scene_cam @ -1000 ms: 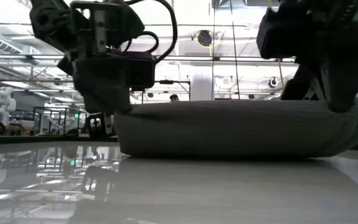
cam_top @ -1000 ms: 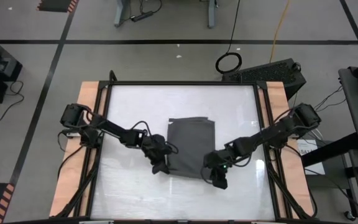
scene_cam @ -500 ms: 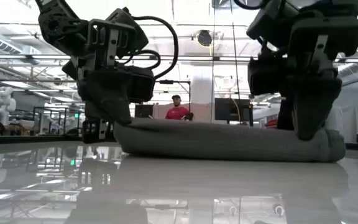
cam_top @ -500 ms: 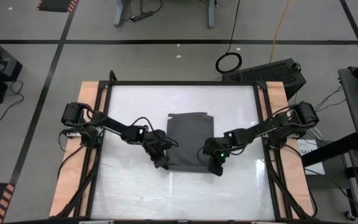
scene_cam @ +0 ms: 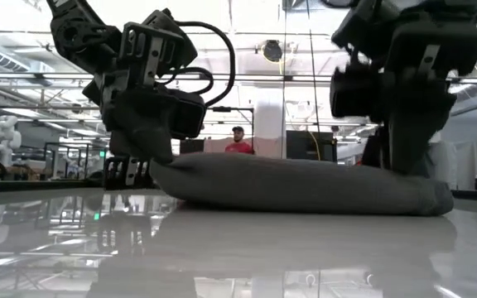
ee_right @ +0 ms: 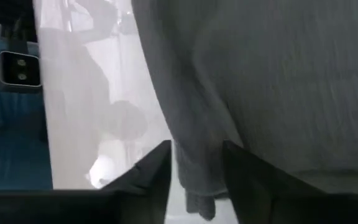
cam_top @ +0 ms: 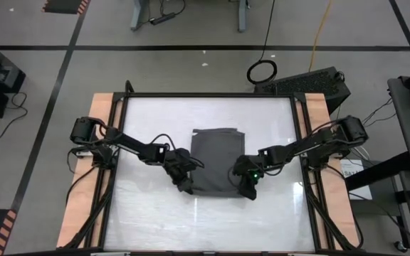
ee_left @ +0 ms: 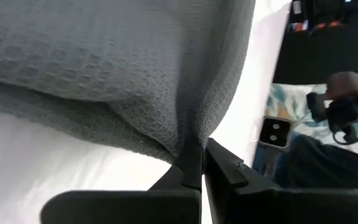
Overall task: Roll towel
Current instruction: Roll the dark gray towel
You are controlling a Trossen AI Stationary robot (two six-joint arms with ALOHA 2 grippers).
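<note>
The dark grey towel (cam_top: 216,160) lies folded in the middle of the white table (cam_top: 155,121), resting on its underside; in the low view the towel (scene_cam: 305,186) is a low, thick bundle. My left gripper (cam_top: 186,186) is at its near left corner and is shut on it. My right gripper (cam_top: 248,188) is at the near right corner. In the right wrist view its fingers (ee_right: 157,168) stand apart, with a fold of cloth (ee_right: 194,149) lying in the gap. My left gripper pinches a bunched fold at the towel's near left corner (ee_left: 190,140) between its two shut fingers. The fingers come slanting down from the table's left. That corner (scene_cam: 166,164) is drawn slightly up off the table, and the other parts lie flat. My right gripper has the near right edge between its open fingers; whether they touch it, I cannot tell.
Wooden rails (cam_top: 104,142) and a black frame run along the table's left and right sides. Bare white table lies beyond the towel toward the far edge and in front of it. A person in a red top (scene_cam: 238,147) shows far behind the table.
Both grippers have gone toward the table's far edge, the right one farther, taking the towel's near edge with them. The towel now reaches less far toward the near edge. In the low view its bundle has sunk lower, and its right end has come down onto the table.
</note>
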